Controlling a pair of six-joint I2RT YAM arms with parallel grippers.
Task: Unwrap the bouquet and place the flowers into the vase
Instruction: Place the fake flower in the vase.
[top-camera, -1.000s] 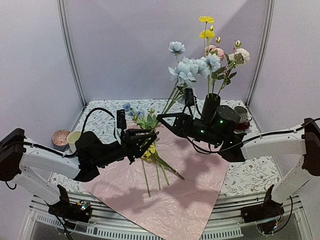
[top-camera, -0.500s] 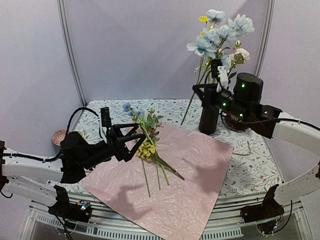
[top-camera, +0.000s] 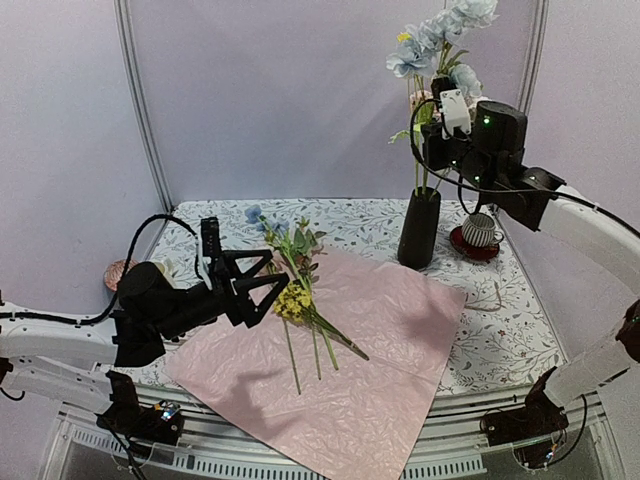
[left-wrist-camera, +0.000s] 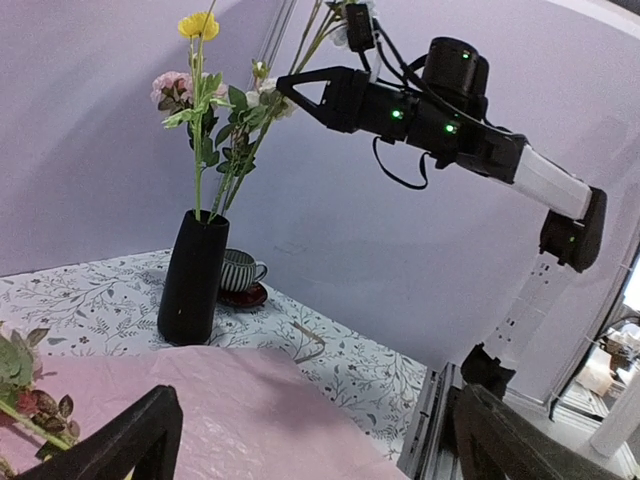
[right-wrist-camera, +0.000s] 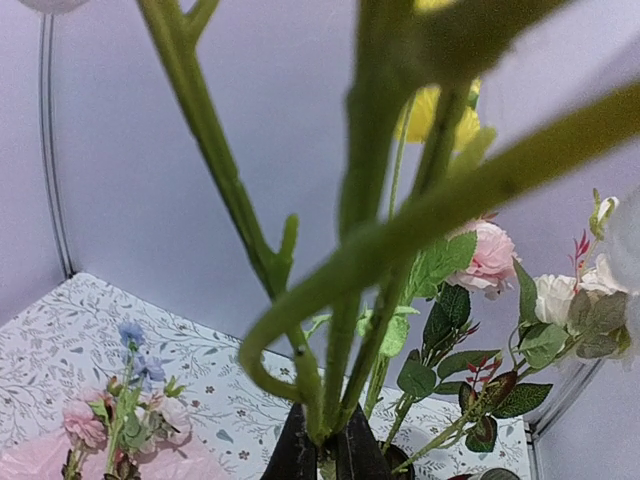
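**Inspector:** Arm poses first. How is the left one standing?

**Assistant:** The left arm is reaching low over the table (top-camera: 500, 340), forearm nearly level. The left gripper (top-camera: 277, 270) is spreading its fingers wide and gripping nothing. It is hovering right beside the loose flowers (top-camera: 300, 300). Whether it is touching them I cannot tell.

**Inspector:** And the right?

**Assistant:** The right arm is rising high at the back right, elbow bent. The right gripper (left-wrist-camera: 285, 88) is pinching the green stems of the pale blue flowers (top-camera: 440, 35), fingers pressed together on them, above the vase (top-camera: 418, 230).

**Inspector:** Condition of the task items?

**Assistant:** The vase is standing upright on the tablecloth near the back right, just beside a striped cup (top-camera: 480, 232) on a red saucer. Yellow, pink and cream blooms are sitting in it. The held stems are running down towards its mouth; whether their ends are inside I cannot tell. The wrapping paper (top-camera: 380, 350) is lying open and flat, crinkled, pink. The loose flowers are lying across its left part, stems pointing toward the near edge.
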